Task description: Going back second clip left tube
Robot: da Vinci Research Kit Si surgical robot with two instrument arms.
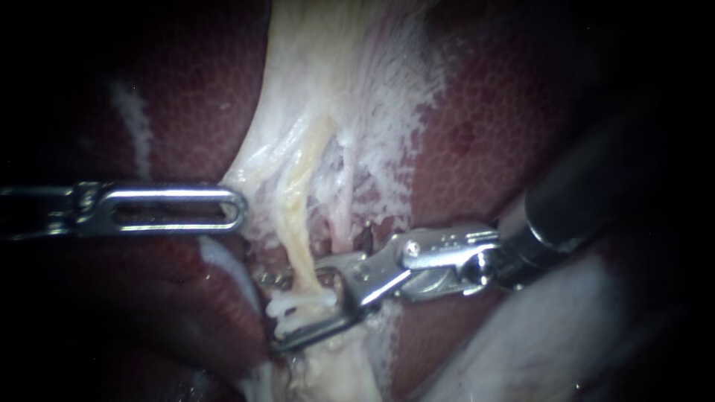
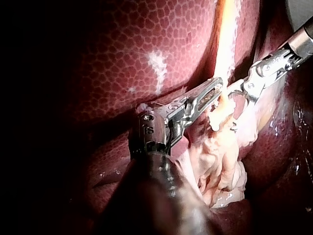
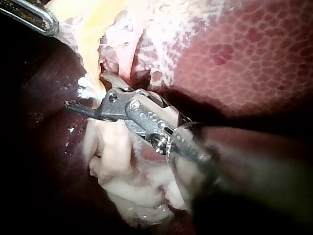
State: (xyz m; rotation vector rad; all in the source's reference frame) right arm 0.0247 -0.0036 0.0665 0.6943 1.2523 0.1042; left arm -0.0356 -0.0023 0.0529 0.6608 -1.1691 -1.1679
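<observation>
Jaws of right instrument (image 1: 298, 309) parted astride left tube (image 1: 298, 231).

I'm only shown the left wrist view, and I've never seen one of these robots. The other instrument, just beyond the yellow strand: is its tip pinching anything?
Observer: No. In the endoscope view the right instrument has its jaws open, one on each side of the yellow tube.
Operator: Is there anything on the tube at that spot?
Observer: Yes, a white clip lies across it, between those jaws.
Operator: What do the jaw ends look like?
Observer: The right wrist view shows that one of them ends in a small hook.
</observation>
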